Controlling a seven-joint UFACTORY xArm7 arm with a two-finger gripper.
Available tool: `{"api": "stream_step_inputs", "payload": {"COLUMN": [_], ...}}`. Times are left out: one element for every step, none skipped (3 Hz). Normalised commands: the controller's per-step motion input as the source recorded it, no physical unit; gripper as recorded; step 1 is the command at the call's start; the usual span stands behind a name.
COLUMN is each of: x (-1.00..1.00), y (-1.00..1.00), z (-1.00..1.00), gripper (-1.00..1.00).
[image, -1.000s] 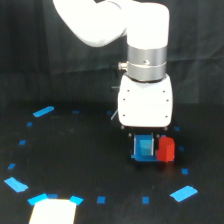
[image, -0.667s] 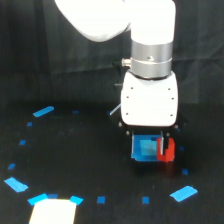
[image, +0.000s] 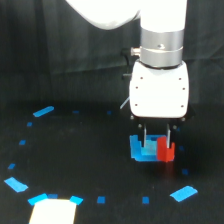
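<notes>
A red block (image: 165, 150) stands at the right end of a flat blue patch on the black floor. My gripper (image: 157, 141) hangs straight above them from the white arm body (image: 159, 92). Its thin fingers (image: 145, 136) reach down to them, one in front of the blue patch and one in front of the red block. The fingers stand apart, and the red block is not between them. Whether they press on it is not clear.
Blue tape marks ring the black floor, among them a strip (image: 43, 111) at the back left, a patch (image: 16, 184) at the front left and one (image: 183, 193) at the front right. A pale square (image: 52, 212) lies at the bottom left edge.
The arm has shifted toward the exterior view's right and looms larger and higher over the block. The red block stays in place on the blue patch.
</notes>
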Motion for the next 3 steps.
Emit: {"api": "stream_step_inputs", "payload": {"x": [-0.01, 1.0, 0.14], "y": [0.12, -0.8, -0.71], "z": [0.81, 1.0, 0.63], "gripper": [-0.8, 1.0, 1.0]}}
